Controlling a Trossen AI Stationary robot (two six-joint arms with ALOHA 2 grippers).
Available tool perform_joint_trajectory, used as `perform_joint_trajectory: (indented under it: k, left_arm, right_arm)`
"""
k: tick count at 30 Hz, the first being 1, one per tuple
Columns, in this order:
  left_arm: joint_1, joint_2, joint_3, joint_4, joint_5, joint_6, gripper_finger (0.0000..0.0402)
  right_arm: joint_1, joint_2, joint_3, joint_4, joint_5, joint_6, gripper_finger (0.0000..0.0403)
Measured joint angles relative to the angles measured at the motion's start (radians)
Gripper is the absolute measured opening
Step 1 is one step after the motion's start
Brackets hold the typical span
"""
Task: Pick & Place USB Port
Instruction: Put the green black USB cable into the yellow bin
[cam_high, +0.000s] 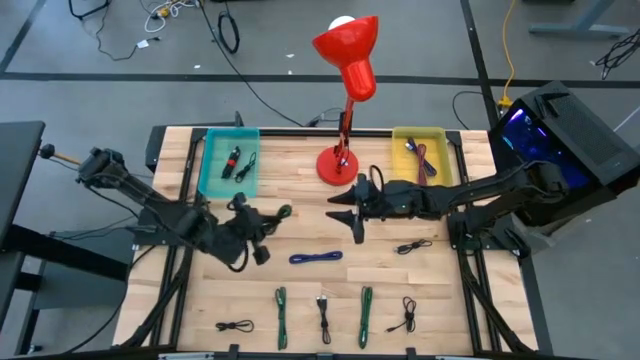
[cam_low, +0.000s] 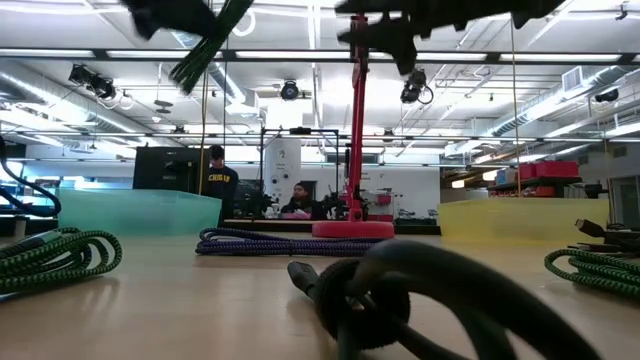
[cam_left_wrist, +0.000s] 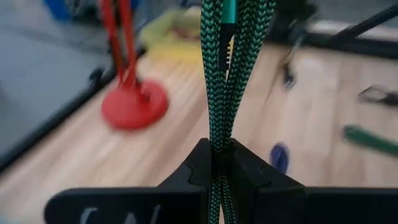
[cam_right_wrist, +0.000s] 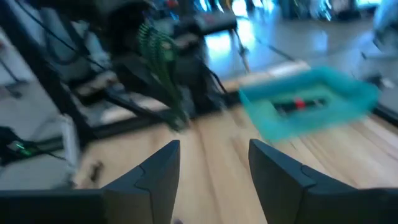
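My left gripper (cam_high: 268, 216) hovers over the table's left middle, shut on a green braided cable bundle (cam_left_wrist: 229, 68), which also shows in the high view as the green cable (cam_high: 283, 211) and in the low view as the green cable (cam_low: 208, 45). My right gripper (cam_high: 343, 212) is open above the table's centre, near the red lamp base (cam_high: 338, 165), and touches nothing. A teal bin (cam_high: 229, 160) sits at the far left, a yellow bin (cam_high: 425, 156) at the far right. A blue cable (cam_high: 316, 258) lies on the table at its centre. My left gripper pinches the green cable bundle (cam_left_wrist: 219, 146) between its two fingers (cam_left_wrist: 249, 168), several strands together. The bundle is lifted clear of the table and runs out past the fingertips, its looped end (cam_left_wrist: 227, 18) free.
Several coiled cables lie along the table's near edge: green cables (cam_high: 281, 305) (cam_high: 366, 308) and black ones (cam_high: 236, 326) (cam_high: 408, 312) (cam_high: 323, 306). Another black cable (cam_high: 412, 246) lies right of centre. The red lamp (cam_high: 350, 50) stands at the far middle. People sit in the room beyond the table.
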Motion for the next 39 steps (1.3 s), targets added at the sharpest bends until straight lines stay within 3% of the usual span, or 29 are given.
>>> perform_joint_trajectory:
  k: [4, 7, 16, 30, 39]
  left_arm:
    - [0.072, -0.001, 0.001, 0.279, 0.123, 0.254, 0.0027]
    - [0.132, -0.001, 0.001, 0.365, 0.199, 0.328, 0.0027]
    - [0.258, 0.021, 0.001, 0.525, 0.393, 0.403, 0.0027]
    - [0.363, 0.176, 0.001, 0.78, 0.611, 0.399, 0.0027]
    - [0.364, 0.178, 0.001, 0.8, 0.627, 0.382, 0.0027]
  right_arm:
    - [0.029, 0.0, 0.0, 0.096, 0.001, -0.029, 0.0191]
    - [0.042, 0.0, 0.0, 0.145, 0.001, -0.034, 0.0191]
    - [0.059, 0.0, 0.0, 0.223, 0.041, -0.089, 0.0191]
    - [0.059, 0.007, 0.0, 0.249, 0.062, -0.109, 0.0191]
    - [0.058, 0.051, -0.001, 0.307, 0.139, -0.135, 0.0179]
